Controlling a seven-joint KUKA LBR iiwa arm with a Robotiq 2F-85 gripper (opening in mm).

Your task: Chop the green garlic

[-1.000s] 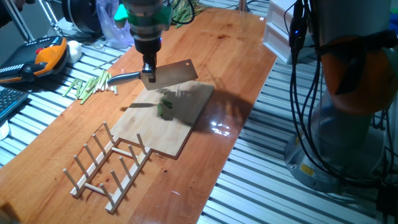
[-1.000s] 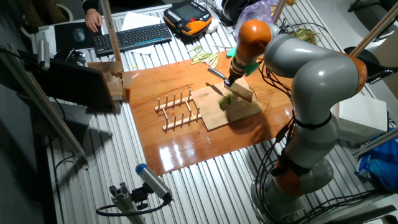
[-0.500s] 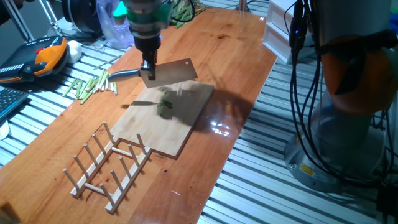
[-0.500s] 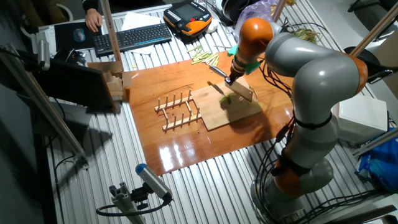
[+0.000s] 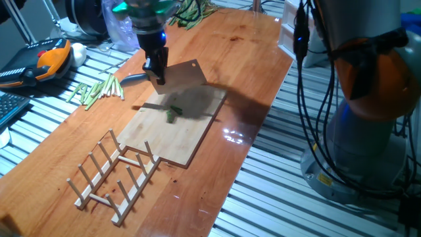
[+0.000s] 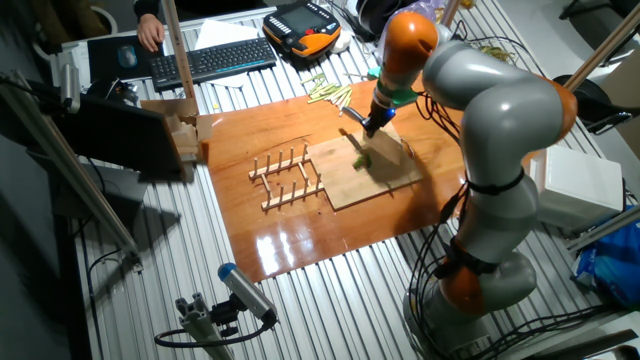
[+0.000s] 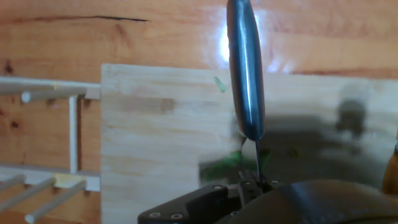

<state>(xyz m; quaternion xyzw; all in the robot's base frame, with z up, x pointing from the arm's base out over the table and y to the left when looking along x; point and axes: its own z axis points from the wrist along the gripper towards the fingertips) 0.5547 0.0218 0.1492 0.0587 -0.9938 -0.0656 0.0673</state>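
The green garlic point(image 5: 173, 114) is a small cluster of bright-green bits with a thin dark shadow beside it, in the middle of the wooden cutting board point(image 5: 164, 141). It also shows in the other fixed view point(image 6: 360, 160) and low in the hand view point(image 7: 225, 163). My gripper point(image 5: 156, 71) is shut on a cleaver point(image 5: 186, 74) where handle and blade meet. It holds the broad blade in the air above the board's far end, behind the garlic. In the hand view the cleaver's handle point(image 7: 244, 68) runs up the middle.
A wooden peg rack point(image 5: 115, 174) stands just in front of the board. A bundle of pale-green stalks point(image 5: 95, 89) lies at the table's left edge. An orange pendant point(image 5: 46, 59) and a plastic bag point(image 5: 118, 29) lie beyond it.
My gripper has turned the cleaver slightly. The garlic bits stay on the board.
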